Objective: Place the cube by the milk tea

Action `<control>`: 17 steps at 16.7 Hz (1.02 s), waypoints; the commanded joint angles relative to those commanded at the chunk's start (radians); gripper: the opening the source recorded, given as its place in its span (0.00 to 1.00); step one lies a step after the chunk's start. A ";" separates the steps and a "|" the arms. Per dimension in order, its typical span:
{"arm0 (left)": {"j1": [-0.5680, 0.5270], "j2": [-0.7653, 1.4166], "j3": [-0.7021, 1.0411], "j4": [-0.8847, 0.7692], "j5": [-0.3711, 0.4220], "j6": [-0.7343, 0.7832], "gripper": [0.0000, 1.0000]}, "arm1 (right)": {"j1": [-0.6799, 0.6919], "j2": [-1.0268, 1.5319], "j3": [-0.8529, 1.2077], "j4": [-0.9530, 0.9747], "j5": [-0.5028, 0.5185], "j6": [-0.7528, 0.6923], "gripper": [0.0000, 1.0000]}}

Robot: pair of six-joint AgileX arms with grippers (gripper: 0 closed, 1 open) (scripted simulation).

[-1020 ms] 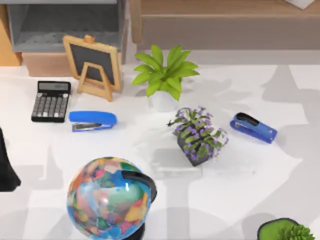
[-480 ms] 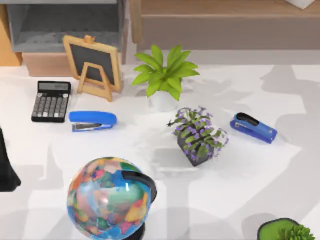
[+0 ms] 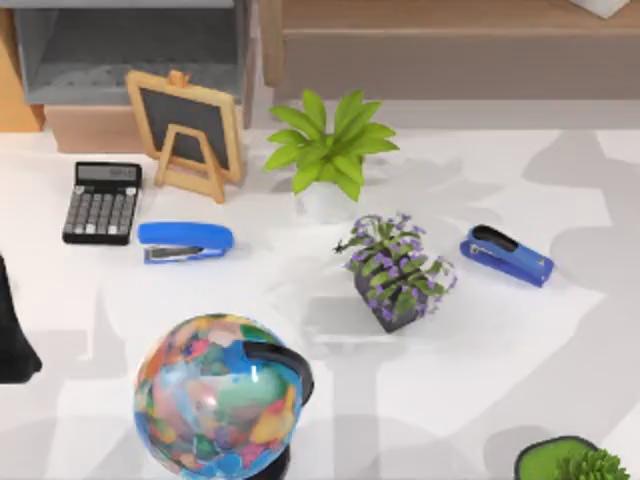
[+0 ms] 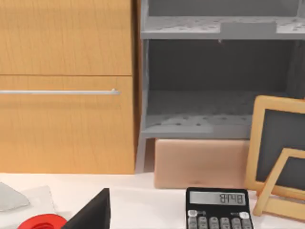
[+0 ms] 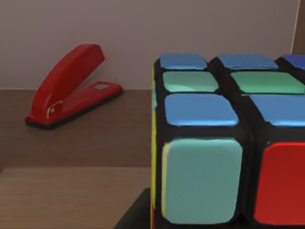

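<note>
From above, the table (image 3: 500, 380) carries a calculator (image 3: 102, 202), a small chalkboard easel (image 3: 187, 130), a blue stapler (image 3: 186, 242), a second blue stapler (image 3: 507, 256), a leafy green plant (image 3: 330, 145), a purple-flowered plant (image 3: 397, 268) and a painted globe (image 3: 218, 395). A dark part of the left arm (image 3: 12, 335) sits at the table's left edge, parked. No milk tea can be made out here, so the goal spot has to be found before any carrying move.

The left wrist view looks across the table's back corner: a wooden cabinet (image 4: 66, 86), a grey shelf unit (image 4: 219, 81), the calculator (image 4: 217, 210) and the easel (image 4: 279, 162). A red round thing (image 4: 40, 223) lies low at the edge, too cut off to name. I cannot tell the state of the left end effector.

The right wrist view has the cube (image 5: 228, 143) very close, its coloured tiles facing the camera, in front of a wooden shelf (image 5: 71, 195), with a red stapler (image 5: 71, 86) well behind it. Whether the right end effector is open or closed on the cube I cannot tell. To do this step well, I judge the fingers should square up to two flat opposite faces, not the corners.
</note>
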 joint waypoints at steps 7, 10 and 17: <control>0.000 0.000 0.000 0.000 0.000 0.000 1.00 | 0.000 0.000 0.000 0.000 0.000 0.000 0.00; 0.000 0.000 0.000 0.000 0.000 0.000 1.00 | 0.000 0.000 0.000 0.000 0.000 0.000 0.00; 0.000 0.000 0.000 0.000 0.000 0.000 1.00 | -0.003 -0.015 0.005 -0.018 0.000 0.002 0.00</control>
